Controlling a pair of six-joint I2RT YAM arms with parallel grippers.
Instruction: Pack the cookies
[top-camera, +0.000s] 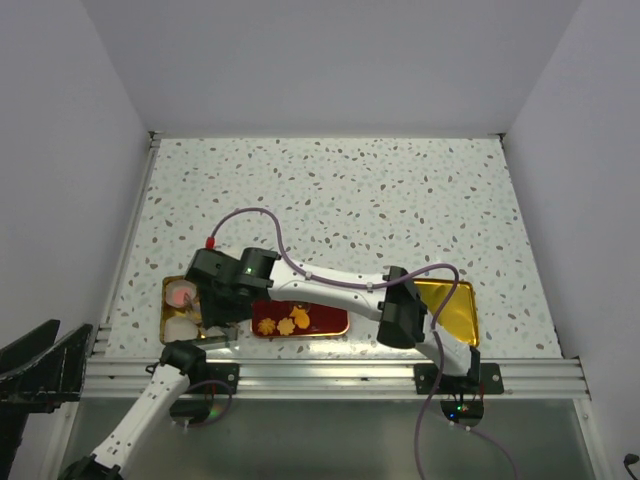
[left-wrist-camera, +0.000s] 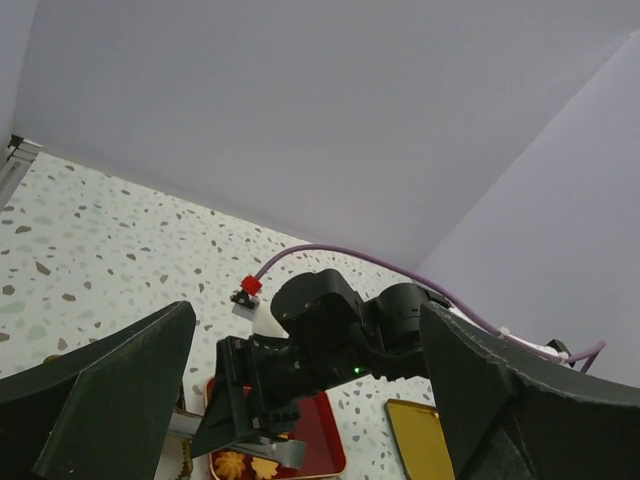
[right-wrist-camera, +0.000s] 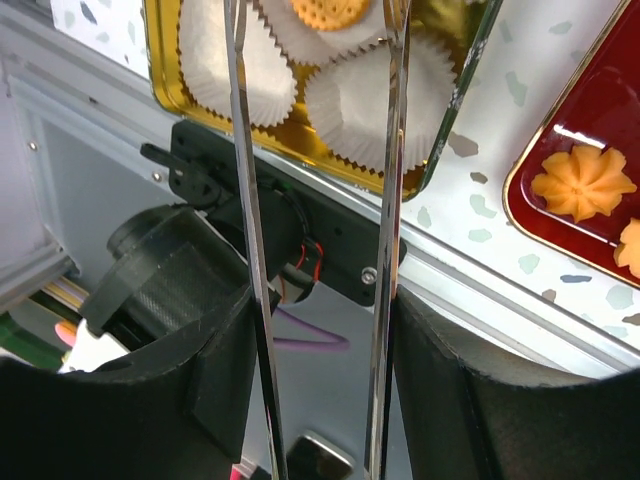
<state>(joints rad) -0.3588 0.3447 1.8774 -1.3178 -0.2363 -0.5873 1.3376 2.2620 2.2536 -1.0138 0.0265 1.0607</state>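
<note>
Three orange-brown flower-shaped cookies (top-camera: 285, 324) lie in a red tray (top-camera: 332, 322); two of them (right-wrist-camera: 583, 182) also show in the right wrist view. A round orange cookie (right-wrist-camera: 325, 10) rests in a white paper cup inside the gold tin (right-wrist-camera: 160, 60), between the blades of metal tongs (right-wrist-camera: 243, 200). A pink cookie (top-camera: 180, 295) sits in the same tin (top-camera: 166, 318). My right gripper (right-wrist-camera: 320, 320) reaches across over the tin, shut on the tongs. My left gripper (left-wrist-camera: 305, 310) stands wide open and holds nothing, higher than the right one.
A gold lid (top-camera: 455, 305) lies at the near right of the speckled table. Several white paper cups (right-wrist-camera: 360, 100) fill the tin. An aluminium rail (top-camera: 330, 375) runs along the near edge. White walls enclose the table on three sides.
</note>
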